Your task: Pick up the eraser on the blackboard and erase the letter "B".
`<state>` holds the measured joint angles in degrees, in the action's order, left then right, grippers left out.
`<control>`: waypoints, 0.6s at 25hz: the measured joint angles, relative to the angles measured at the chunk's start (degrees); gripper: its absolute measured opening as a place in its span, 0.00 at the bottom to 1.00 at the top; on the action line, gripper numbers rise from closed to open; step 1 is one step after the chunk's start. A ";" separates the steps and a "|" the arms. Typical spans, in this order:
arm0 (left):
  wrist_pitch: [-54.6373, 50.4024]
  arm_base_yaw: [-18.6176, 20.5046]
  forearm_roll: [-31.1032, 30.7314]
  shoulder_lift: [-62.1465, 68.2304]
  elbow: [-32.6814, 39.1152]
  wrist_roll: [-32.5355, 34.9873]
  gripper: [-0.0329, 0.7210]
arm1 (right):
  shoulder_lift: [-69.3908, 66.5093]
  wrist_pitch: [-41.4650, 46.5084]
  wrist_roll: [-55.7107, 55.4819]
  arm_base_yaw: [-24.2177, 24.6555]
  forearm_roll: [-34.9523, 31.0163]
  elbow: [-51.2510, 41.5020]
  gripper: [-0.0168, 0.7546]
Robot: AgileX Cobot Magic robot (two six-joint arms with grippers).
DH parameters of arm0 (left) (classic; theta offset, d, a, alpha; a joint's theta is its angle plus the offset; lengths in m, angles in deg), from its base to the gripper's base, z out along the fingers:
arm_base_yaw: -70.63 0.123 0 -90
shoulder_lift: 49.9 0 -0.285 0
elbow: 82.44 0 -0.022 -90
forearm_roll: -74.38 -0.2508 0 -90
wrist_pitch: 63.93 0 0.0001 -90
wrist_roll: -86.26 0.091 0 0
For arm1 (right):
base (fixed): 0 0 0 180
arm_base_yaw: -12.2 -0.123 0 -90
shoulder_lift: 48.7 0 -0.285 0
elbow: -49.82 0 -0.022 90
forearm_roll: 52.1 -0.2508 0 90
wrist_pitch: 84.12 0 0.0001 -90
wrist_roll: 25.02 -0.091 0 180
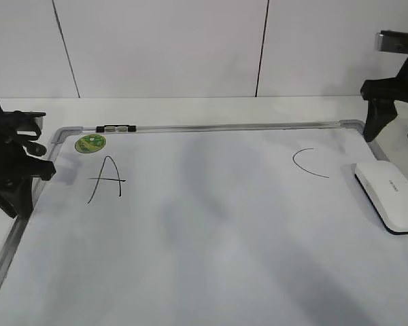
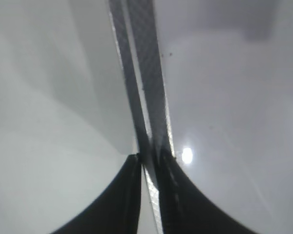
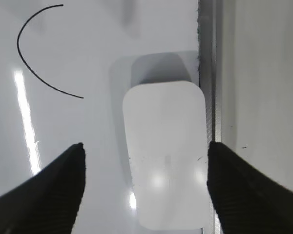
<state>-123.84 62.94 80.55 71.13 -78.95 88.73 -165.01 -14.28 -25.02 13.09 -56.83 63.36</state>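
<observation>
The blackboard (image 1: 224, 126) is a white board with a grey frame lying flat. A black "A" (image 1: 106, 178) is at its left and a black "C" curve (image 1: 309, 163) at its right. No letter "B" shows in any view. The eraser (image 1: 389, 197) lies flat at the board's right edge, white top up. In the right wrist view it (image 3: 163, 146) sits beside the frame (image 3: 207, 73). My right gripper (image 3: 145, 151) is open, its fingers either side of the eraser and above it (image 1: 394, 129). My left gripper (image 2: 149, 156) is shut over the left frame (image 2: 146, 73).
A round green magnet (image 1: 90, 142) sits at the board's far left corner. A small black and silver clip (image 1: 115, 128) lies on the far frame. A white wall stands behind the table.
</observation>
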 joint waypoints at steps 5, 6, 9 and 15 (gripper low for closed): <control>-1.07 0.00 -0.22 0.48 -0.89 0.55 0.40 | 3.48 0.14 -0.40 0.00 0.00 0.00 0.79; -1.75 0.00 -0.22 0.51 -1.36 0.53 0.42 | 4.51 0.25 -0.40 0.00 -0.14 0.00 0.79; -5.13 -0.08 0.08 0.61 -4.37 0.67 0.45 | 7.33 0.25 -0.40 0.00 -0.43 0.00 0.79; -8.46 -0.21 0.08 -0.44 -10.04 0.71 0.45 | 13.34 0.44 -0.40 0.00 -0.45 0.00 0.78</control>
<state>-132.30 62.73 80.63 70.69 -88.99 89.44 -151.67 -13.85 -25.42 13.09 -57.29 63.36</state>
